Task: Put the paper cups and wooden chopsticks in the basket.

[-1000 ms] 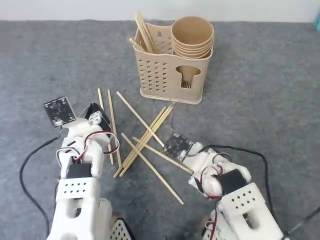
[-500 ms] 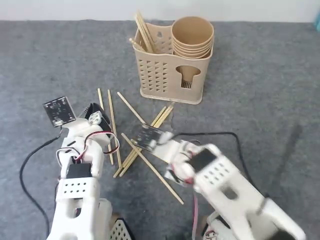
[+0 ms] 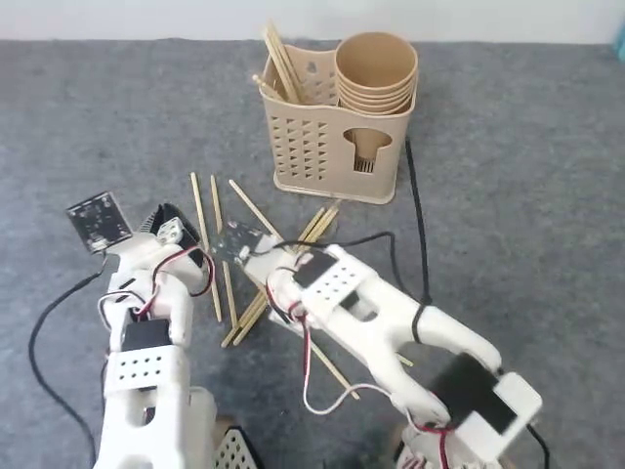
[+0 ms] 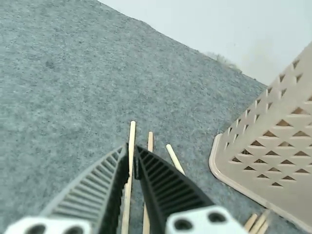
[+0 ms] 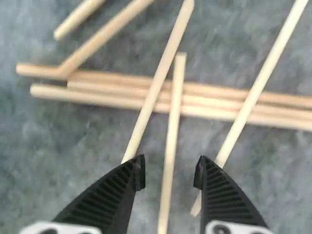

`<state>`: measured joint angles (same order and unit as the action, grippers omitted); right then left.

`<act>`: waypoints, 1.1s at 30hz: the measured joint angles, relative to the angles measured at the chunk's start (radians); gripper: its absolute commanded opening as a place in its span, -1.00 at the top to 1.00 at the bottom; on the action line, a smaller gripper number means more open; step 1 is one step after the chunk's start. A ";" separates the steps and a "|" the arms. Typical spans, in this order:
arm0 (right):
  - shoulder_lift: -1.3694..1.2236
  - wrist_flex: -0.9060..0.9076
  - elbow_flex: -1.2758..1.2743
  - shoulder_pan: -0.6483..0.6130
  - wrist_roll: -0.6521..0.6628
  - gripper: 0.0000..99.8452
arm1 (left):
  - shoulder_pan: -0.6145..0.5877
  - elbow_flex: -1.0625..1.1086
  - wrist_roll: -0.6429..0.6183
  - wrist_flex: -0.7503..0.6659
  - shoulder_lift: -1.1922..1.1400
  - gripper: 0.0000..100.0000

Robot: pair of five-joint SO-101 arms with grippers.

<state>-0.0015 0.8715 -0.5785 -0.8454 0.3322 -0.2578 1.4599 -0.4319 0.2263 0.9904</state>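
Observation:
A beige slotted basket (image 3: pixel 327 147) stands at the back and holds a stack of paper cups (image 3: pixel 377 66) and a few chopsticks (image 3: pixel 281 61). Several wooden chopsticks (image 3: pixel 283 264) lie crossed on the carpet in front of it. My right gripper (image 5: pixel 169 171) hangs open just above this pile, with one chopstick (image 5: pixel 171 126) lying between its fingertips. My left gripper (image 4: pixel 131 150) is shut and hovers over the two leftmost chopsticks (image 4: pixel 132 134), with the basket (image 4: pixel 265 146) off to its side. In the high view the left gripper (image 3: pixel 172 227) sits left of the pile.
Grey carpet covers the table. The right arm (image 3: pixel 337 288) stretches across the near middle over part of the pile, and its black cable (image 3: pixel 418 225) trails past the basket's right side. Open carpet lies to the far left and right.
The right arm swung from the near right forward and leftward over the chopstick pile. The left arm shifted slightly to the left.

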 measured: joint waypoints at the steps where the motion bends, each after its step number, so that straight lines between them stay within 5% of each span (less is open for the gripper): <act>1: -0.008 0.000 0.014 0.000 -0.002 0.66 | 0.000 0.000 0.000 0.000 0.000 0.98; 17: -0.155 -0.071 0.110 -0.002 0.002 0.78 | -0.006 0.002 0.006 -0.018 -0.003 0.98; 20: -0.158 -0.049 0.118 0.000 0.002 1.00 | -0.006 0.002 0.006 -0.018 -0.003 0.98; 33: 0.006 0.138 0.098 0.000 -0.005 0.98 | -0.006 0.000 0.002 -0.032 0.000 0.98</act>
<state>0.0046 1.0096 -0.4803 -0.8454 0.3276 -0.2639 1.4599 -0.4304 0.1941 0.9904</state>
